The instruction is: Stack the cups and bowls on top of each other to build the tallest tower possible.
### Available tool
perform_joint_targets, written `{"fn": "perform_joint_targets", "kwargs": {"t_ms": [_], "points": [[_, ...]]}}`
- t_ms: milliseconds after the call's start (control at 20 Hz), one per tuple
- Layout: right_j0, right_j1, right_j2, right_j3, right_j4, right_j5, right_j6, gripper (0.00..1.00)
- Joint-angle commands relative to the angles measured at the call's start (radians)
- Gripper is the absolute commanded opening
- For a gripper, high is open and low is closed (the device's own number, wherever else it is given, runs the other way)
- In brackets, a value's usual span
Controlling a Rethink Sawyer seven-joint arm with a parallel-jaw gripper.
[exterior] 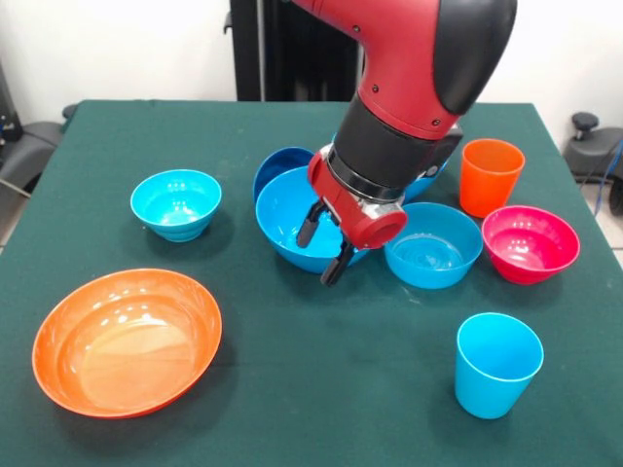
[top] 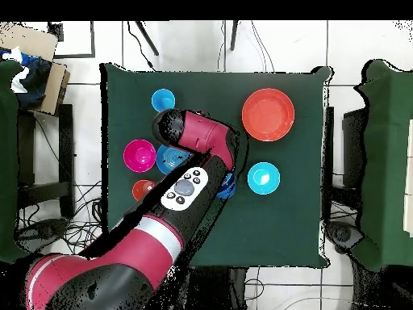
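1. The gripper (exterior: 324, 250) hangs low over the middle of the green table (exterior: 311, 389), its two dark fingers (exterior: 308, 230) spread apart with nothing between them. They sit at the near rim of a large blue bowl (exterior: 287, 219); whether they touch it I cannot tell.
2. Cups in the front view: two. An orange cup (exterior: 490, 175) stands upright at the far right and a light blue cup (exterior: 496, 365) stands upright at the near right, well apart from each other.
3. Bowls that show clearly in the front view: six.
4. The large blue bowl lies under the gripper, and a dark blue bowl (exterior: 277, 163) stands just behind it, touching or nearly so.
5. A light blue bowl (exterior: 433, 248) sits just to the picture's right of the gripper.
6. A magenta bowl (exterior: 531, 243) sits beside that one, near the orange cup.
7. A cyan bowl (exterior: 176, 203) stands alone at the picture's left.
8. A wide orange bowl (exterior: 127, 341) lies at the near left, well apart from the rest.
9. A sliver of more blue plastic (exterior: 428, 183) shows behind the arm (exterior: 419, 88); what it is cannot be told.
10. Nothing is stacked.
11. In the overhead view the arm covers the table's middle; the orange bowl (top: 268, 115), cyan bowl (top: 264, 178), magenta bowl (top: 139, 155) and light blue cup (top: 163, 101) show around it.
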Motion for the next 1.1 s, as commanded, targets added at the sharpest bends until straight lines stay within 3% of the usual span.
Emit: {"fn": "perform_joint_targets", "kwargs": {"t_ms": [50, 500, 1100], "points": [[0.036, -0.010, 0.080, 0.000, 0.037, 0.133, 0.272, 1.00], [0.056, -0.109, 0.076, 0.100, 0.012, 0.203, 0.245, 1.00], [0.077, -0.126, 0.084, 0.163, -0.003, 0.117, 0.242, 1.00]]}}
